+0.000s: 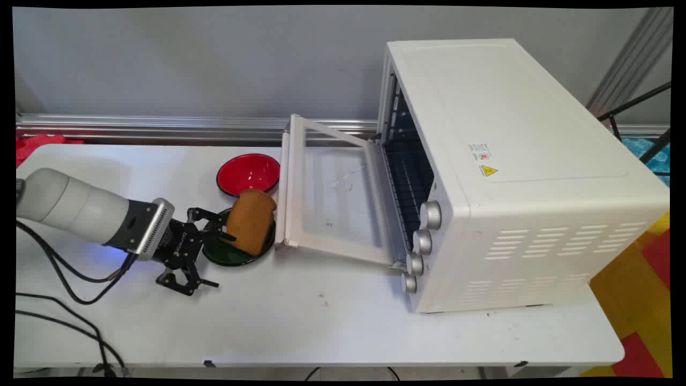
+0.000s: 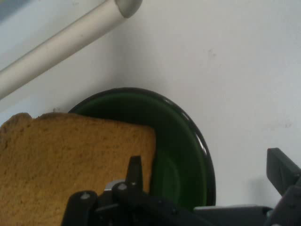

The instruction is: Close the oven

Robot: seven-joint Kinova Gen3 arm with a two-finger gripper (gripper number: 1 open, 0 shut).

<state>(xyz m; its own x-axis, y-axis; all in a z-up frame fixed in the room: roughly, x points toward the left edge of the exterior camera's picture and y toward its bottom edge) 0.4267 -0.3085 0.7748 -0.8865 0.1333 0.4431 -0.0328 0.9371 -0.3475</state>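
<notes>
A brown slice of toast (image 1: 249,220) leans tilted in a dark green bowl (image 1: 228,257) on the white table (image 1: 321,321). My gripper (image 1: 218,259) comes in low from the left and stands open at the bowl's left side. In the hand view the gripper (image 2: 209,172) straddles the green bowl's (image 2: 188,155) near rim. One fingertip (image 2: 135,168) sits in front of the toast's (image 2: 70,155) edge, and the other fingertip (image 2: 281,167) is over bare table outside the bowl. Nothing is held.
A red bowl (image 1: 248,174) sits just behind the green one. A white toaster oven (image 1: 509,171) stands on the right, its glass door (image 1: 332,198) folded down close to the bowls, with its handle (image 2: 61,47) near the toast. Black cables (image 1: 64,300) trail at the left.
</notes>
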